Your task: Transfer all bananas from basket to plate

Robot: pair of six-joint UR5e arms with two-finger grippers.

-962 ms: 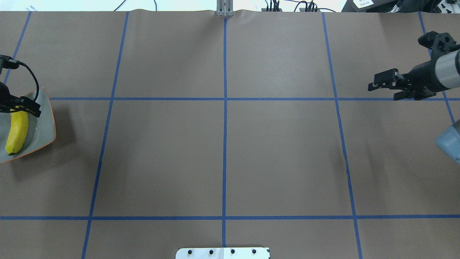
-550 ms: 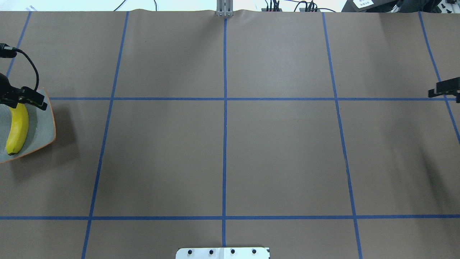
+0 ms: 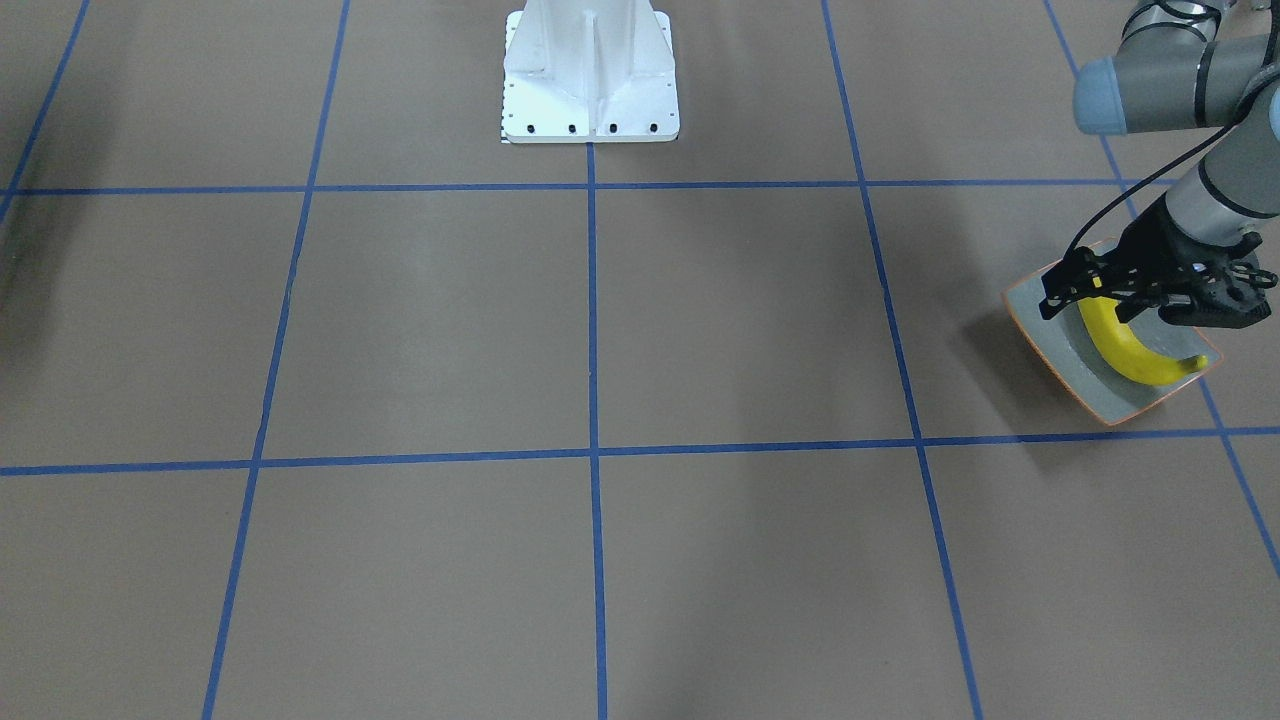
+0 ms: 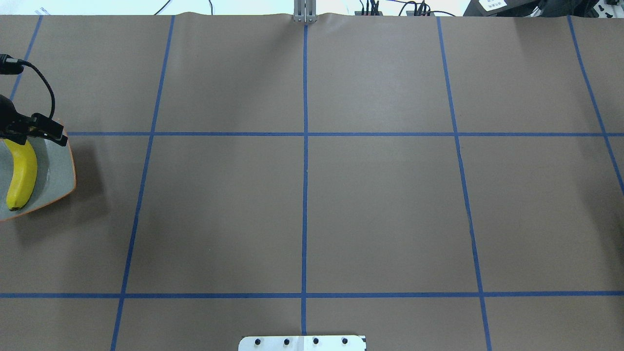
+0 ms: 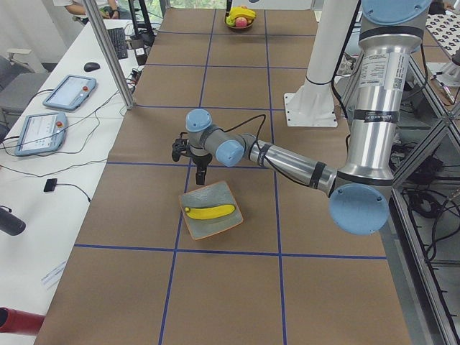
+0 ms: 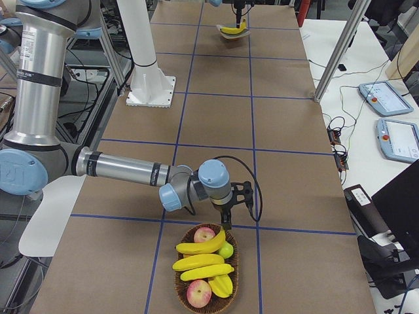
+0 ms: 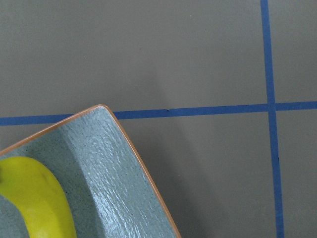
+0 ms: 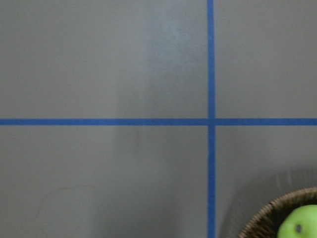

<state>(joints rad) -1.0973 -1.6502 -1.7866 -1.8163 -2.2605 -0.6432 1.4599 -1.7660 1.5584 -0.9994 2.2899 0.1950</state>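
We count 4 bananas (image 3: 1135, 357) in all: 1 lies on the plate (image 3: 1080, 372) and 3 lie in the basket (image 8: 267, 215). There is 1 plate and 1 basket. The basket also holds 2 apples (image 6: 204, 234), 1 green fruit (image 8: 299, 225) and 1 other yellow fruit (image 6: 221, 285) that we cannot name. We see 2 robot arms (image 5: 287, 162) and, off to one side, 2 tablets (image 6: 380, 97).
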